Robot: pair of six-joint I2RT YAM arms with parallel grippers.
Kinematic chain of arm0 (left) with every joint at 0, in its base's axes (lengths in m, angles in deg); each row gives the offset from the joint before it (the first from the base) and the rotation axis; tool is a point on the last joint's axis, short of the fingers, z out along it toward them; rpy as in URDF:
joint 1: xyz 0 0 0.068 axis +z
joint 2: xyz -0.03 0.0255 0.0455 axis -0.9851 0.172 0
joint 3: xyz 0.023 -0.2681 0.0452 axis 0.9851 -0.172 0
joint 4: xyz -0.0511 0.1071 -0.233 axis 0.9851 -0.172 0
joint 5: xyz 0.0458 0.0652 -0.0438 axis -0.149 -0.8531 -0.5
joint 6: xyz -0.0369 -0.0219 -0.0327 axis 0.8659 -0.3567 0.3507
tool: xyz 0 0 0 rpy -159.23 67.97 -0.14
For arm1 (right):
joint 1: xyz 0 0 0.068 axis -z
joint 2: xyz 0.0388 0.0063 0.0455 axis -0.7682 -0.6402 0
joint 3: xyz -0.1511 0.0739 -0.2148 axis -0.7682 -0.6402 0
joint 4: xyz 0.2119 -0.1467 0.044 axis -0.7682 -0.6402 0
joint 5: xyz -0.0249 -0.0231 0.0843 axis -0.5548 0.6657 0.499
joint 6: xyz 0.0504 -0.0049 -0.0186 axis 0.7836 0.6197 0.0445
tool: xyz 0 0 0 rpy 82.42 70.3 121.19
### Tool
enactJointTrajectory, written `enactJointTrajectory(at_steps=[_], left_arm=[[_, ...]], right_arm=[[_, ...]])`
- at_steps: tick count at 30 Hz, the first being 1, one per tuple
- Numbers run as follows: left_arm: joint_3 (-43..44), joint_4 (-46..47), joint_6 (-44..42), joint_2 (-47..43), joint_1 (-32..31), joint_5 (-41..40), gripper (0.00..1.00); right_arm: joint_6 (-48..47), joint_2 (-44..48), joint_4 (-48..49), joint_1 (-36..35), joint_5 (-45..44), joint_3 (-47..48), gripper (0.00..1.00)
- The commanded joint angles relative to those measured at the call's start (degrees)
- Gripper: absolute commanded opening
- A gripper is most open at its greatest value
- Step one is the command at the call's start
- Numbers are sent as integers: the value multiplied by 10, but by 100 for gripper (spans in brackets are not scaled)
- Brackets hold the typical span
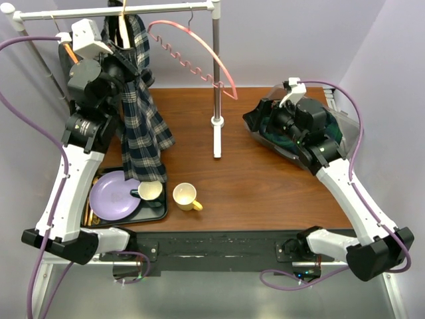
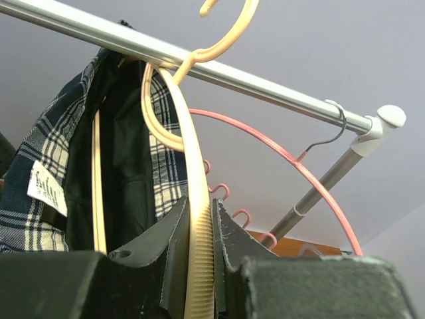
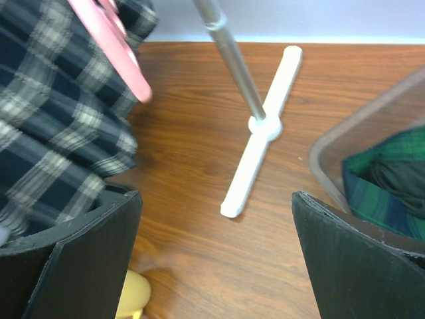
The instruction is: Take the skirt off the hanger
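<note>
A dark blue and white plaid skirt [image 1: 143, 126] hangs from a cream hanger [image 2: 189, 193] on the silver rail [image 1: 119, 9] at the back left; its hem reaches down to the table. It also shows in the left wrist view [image 2: 60, 159] and the right wrist view [image 3: 53, 126]. My left gripper [image 2: 202, 232] is raised under the rail and shut on the cream hanger's ribbed arm. My right gripper [image 3: 216, 259] is open and empty above the table at the right, apart from the skirt.
An empty pink hanger [image 1: 192, 53] hangs on the rail beside the skirt. The rack's upright pole [image 1: 216, 73] and white foot [image 1: 217, 136] stand mid-table. A clear bin [image 1: 342, 119] with green plaid cloth is at right. A black tray [image 1: 156, 214] with purple plate and cup, and a yellow mug [image 1: 186, 196], are in front.
</note>
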Motion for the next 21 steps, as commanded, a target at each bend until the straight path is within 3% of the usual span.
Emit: enactJointTrajectory(at_steps=[1,8,16,21], left_arm=[[6,103,17,-32,3,17,0],[7,89,39,-50,2,17,0],[34,76,72,-52,2,53,0],[33,74,88,-62,3,58,0]], right_arm=[[-3,24,39,-23,41,35,99],[28,-4,43,-97,69,84,99],[59,-46,72,-213,25,134,99],[60,-118,86,-292,-28,188,99]])
